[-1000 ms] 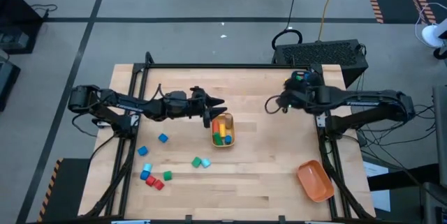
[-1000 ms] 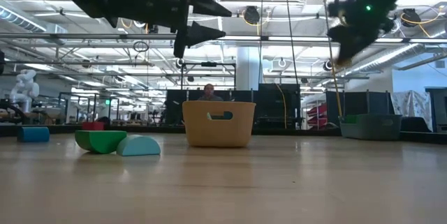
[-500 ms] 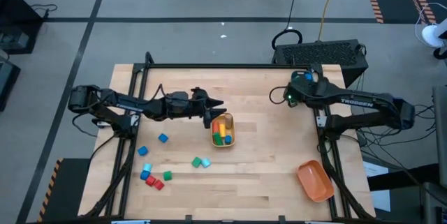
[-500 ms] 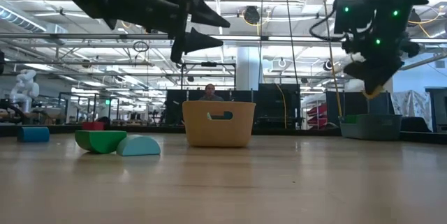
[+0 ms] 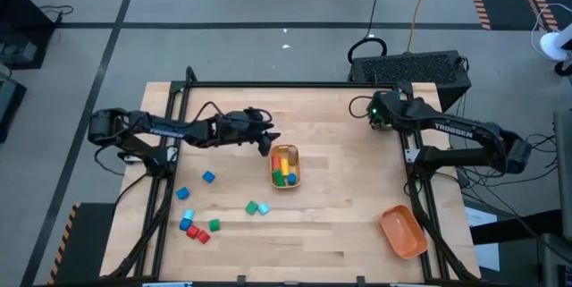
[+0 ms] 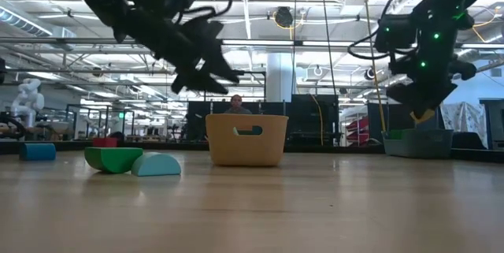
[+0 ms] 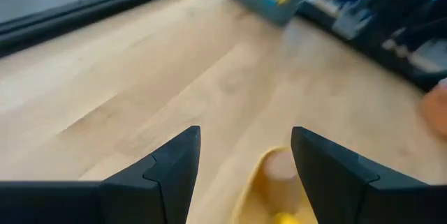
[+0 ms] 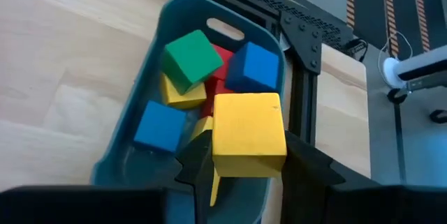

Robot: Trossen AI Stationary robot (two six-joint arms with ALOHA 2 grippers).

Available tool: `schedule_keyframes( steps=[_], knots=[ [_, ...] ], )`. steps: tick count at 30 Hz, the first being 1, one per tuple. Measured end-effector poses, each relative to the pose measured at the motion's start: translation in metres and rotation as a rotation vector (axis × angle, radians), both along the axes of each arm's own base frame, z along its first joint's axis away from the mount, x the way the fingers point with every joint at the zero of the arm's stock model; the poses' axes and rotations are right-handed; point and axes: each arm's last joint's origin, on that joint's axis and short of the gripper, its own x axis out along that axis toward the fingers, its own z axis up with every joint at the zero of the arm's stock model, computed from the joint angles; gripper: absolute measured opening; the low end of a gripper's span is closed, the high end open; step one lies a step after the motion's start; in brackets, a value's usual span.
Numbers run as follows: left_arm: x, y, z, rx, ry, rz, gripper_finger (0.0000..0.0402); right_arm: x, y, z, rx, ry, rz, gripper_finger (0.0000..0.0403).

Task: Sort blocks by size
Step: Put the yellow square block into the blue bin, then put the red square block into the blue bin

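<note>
the right tool (image 8: 241,165), clamped on a yellow block (image 8: 248,135), hangs over the teal bin (image 8: 126,165); centre it before releasing. the left tool (image 7: 244,172), fingers apart, holds nothing.

Robotics lab: ceiling trusses (image 6: 315,44), workstations.

open wood mid-table, yellow bin (image 5: 285,166) centre, blocks (image 5: 198,226) front-left
</note>
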Motion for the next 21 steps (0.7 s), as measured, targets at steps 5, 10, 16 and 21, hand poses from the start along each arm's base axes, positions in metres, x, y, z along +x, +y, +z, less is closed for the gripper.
schedule_keyframes(
  steps=[5,10,16,21],
  knots=[
    [-0.008,0.01,-0.009,0.002,0.117,0.049,0.0226,-0.002,-0.005,-0.007,0.025,-0.022,0.02,0.012],
    [-0.015,0.018,-0.016,-0.006,0.209,0.098,0.0226,-0.004,-0.009,-0.012,0.025,-0.036,0.028,0.0146],
    [-0.026,0.021,-0.019,0.005,0.308,0.161,0.0226,-0.004,-0.009,-0.012,0.024,-0.035,0.027,0.0188],
    [-0.038,0.02,-0.014,0.039,0.383,0.232,0.0226,-0.004,-0.009,-0.012,0.024,-0.034,0.033,0.0207]
  ],
)
